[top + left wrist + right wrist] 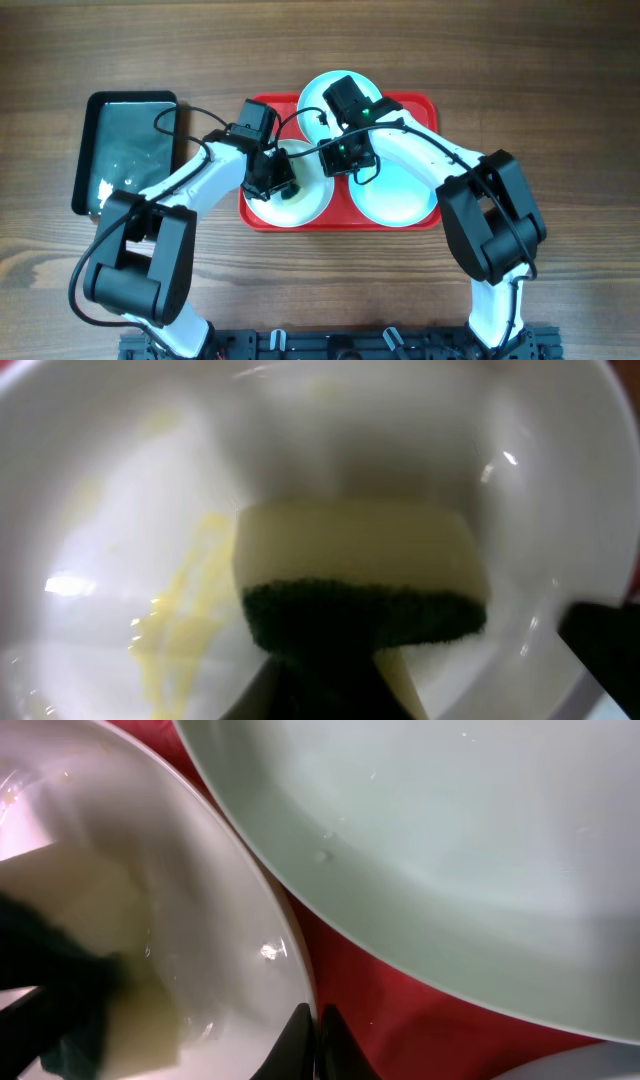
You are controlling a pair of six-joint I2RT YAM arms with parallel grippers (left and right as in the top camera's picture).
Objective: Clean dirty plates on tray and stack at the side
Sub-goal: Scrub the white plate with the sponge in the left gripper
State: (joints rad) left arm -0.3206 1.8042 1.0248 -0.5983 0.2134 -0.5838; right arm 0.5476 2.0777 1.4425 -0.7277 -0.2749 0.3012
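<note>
On the red tray (425,105), front-left position: one white plate (310,203), round and shallow, carrying a yellow smear (185,610) across its left inner surface.

In the plate: sponge (360,555), a pale yellow block with a dark green scouring face. The left gripper (272,182) is pinching it, and it rests on the plate floor beside the smear.

At the plate's rim: right gripper (315,1040), fingers pressed together where the rim meets the tray. I cannot tell whether the rim is caught between them.

Hazards, as a judgement:
- The plate is smooth and light, so scrubbing could skate it across the tray if the rim is not pinned.
- The sponge sits to the right of the residue, so a short stroke could miss it or only spread it.
- The two wrists are close together, so a wide wipe risks the arms colliding.
- Hard downward pressure near the edge could tip the plate.

Materials: the plate is glossy plastic with bright highlights. The sponge body is soft foam and its green face is coarse fibre. The tray is rigid, with rounded corners and a raised rim.

Adjacent items:
- rear turquoise plate (318,92), same form, on the tray
- front-right turquoise plate (400,195), same form, on the tray
- black tray (130,150), narrower and glossy, well to the left
- wood-grain table (560,80)
</note>
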